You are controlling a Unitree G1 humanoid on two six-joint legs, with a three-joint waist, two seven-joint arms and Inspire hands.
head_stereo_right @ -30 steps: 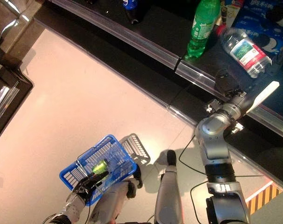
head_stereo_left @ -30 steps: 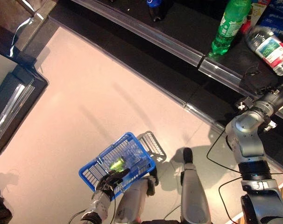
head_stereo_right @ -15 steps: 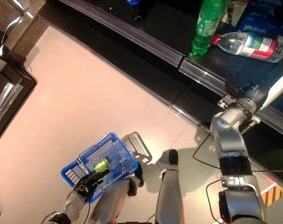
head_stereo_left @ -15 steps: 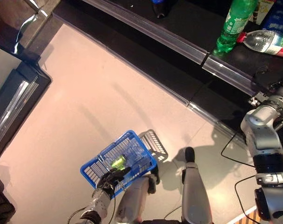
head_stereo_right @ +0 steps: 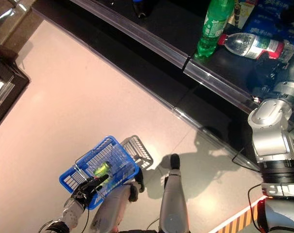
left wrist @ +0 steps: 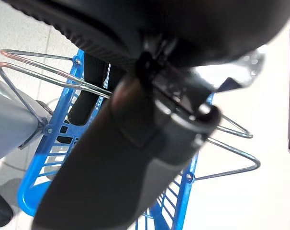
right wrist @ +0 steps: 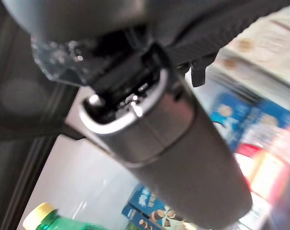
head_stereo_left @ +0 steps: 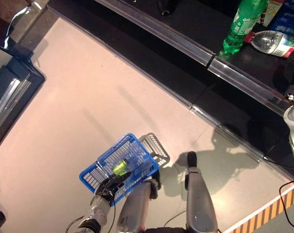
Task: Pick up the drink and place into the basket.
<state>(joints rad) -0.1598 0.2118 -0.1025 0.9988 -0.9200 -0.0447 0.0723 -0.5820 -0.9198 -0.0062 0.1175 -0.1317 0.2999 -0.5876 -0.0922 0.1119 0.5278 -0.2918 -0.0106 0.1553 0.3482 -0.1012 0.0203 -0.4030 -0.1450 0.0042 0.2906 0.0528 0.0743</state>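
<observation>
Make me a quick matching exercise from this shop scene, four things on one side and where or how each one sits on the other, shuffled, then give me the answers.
1. green bottle
2. clear bottle
3. blue basket
4. small green drink

A. held by the left robot hand
B. lying on its side on the shelf
C. inside the basket
D. standing upright on the shelf

Pairs: 1-D, 2-B, 3-A, 4-C

Seen from head height, looking steeply down: floor (head_stereo_left: 89, 97), blue basket (head_stereo_left: 96, 171) low in frame, dark shelf (head_stereo_right: 176, 29) running across the top. Same scene in both eye views, taken from spots slightly apart. Left wrist view pressed close along its own robot hand (left wrist: 135, 158), basket wires just past it. Right wrist view equally close, facing shelf goods, green bottle (right wrist: 49, 220) at the edge.
</observation>
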